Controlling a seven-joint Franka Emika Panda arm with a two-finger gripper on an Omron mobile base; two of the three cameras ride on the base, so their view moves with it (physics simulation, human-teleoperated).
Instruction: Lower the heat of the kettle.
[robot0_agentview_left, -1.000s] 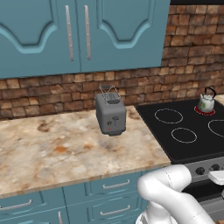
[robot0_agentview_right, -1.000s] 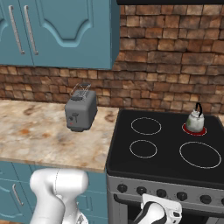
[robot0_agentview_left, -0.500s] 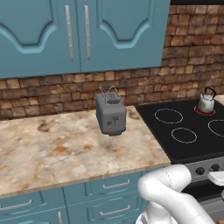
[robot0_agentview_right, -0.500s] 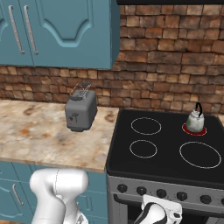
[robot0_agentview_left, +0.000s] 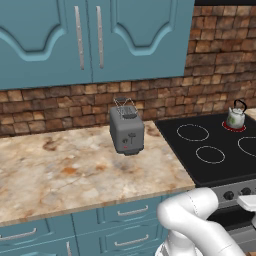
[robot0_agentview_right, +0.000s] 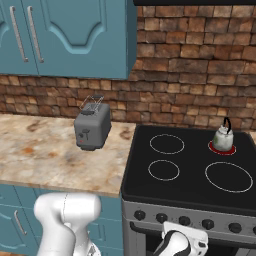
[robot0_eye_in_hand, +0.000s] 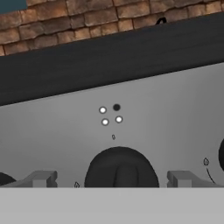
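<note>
1. Hand view: two small grey fingertips (robot0_eye_in_hand: 43, 178) rise from the bottom edge, spread wide apart. A round black stove knob (robot0_eye_in_hand: 121, 168) sits squarely between them, touching neither. The jaws stand parted with nothing in them.

2. Above the knob, on the grey metal control panel (robot0_eye_in_hand: 166, 113), is a cluster of four dots, three white and one dark. My guess is that it marks which burner the knob serves; worth checking against the kettle's burner before committing.

3. The small rounded silvery-green kettle with a black arched handle (robot0_agentview_right: 223, 138) stands well beyond the fingers, on the back right ring of the black glass stovetop (robot0_agentview_right: 190, 172). That ring glows red beneath it, so the heat looks to be on.

4. In the right base view the gripper (robot0_agentview_right: 181, 239) sits low against the stove front, just under the row of knobs.

5. Step in hand, as I judge it: closing on the knob. To do it well, keep the knob centred between the fingers, push in until the pads flank its raised rib, then close evenly.

6. Turn slowly, about the knob's own axis, towards lower heat. Stop short of off, since the task asks for less heat, not none.

7. Risk: an off-centre grip would slip round the knob.

8. The grey boxy toaster (robot0_agentview_left: 127, 131) stands on the marbled counter (robot0_agentview_left: 60, 172), far from the fingers and no concern.
</note>
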